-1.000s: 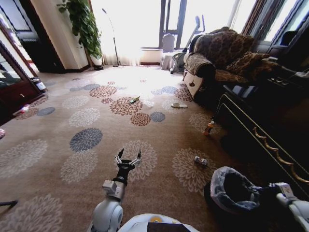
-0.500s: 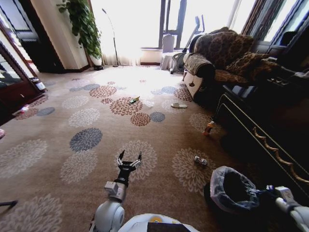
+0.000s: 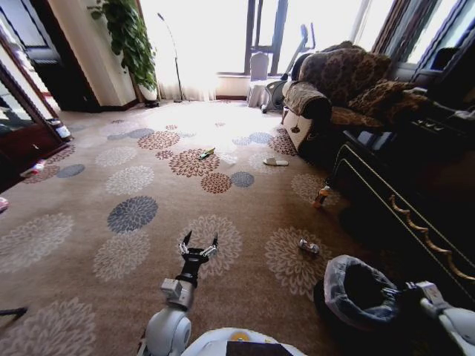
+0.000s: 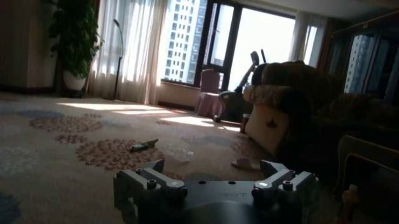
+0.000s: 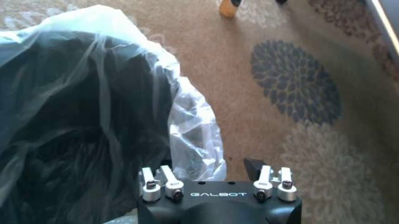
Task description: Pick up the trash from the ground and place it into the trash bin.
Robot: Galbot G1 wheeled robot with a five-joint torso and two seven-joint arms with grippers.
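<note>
Your left gripper (image 3: 199, 244) is held out low over the patterned carpet (image 3: 89, 215), straight ahead of the torso, fingers spread wide with nothing between them; the left wrist view shows the same open prongs (image 4: 215, 179) facing the far windows. Your right gripper (image 3: 392, 294) sits at the near-right rim of the trash bin (image 3: 355, 297), a small round black bin whose translucent plastic liner (image 5: 93, 93) bulges over its edge. From the right wrist view, the gripper base (image 5: 218, 196) hangs just beside the liner's outer fold; those fingers are spread apart. Trash on the floor: a small can (image 3: 309, 247) lies on a flower motif just ahead of the bin, apart from it. Farther out, a green wrapper (image 3: 206, 153) lies on a reddish flower motif mid-room, also visible in the left wrist view (image 4: 143, 145), with a scrap of clear film (image 4: 177, 156) just beside it. A white slipper (image 3: 275, 161) lies near the brown sofa (image 3: 334, 89). A small orange-capped bottle (image 3: 321, 196) stands at the foot of the dark cabinet (image 3: 415, 185) on your right.
</note>
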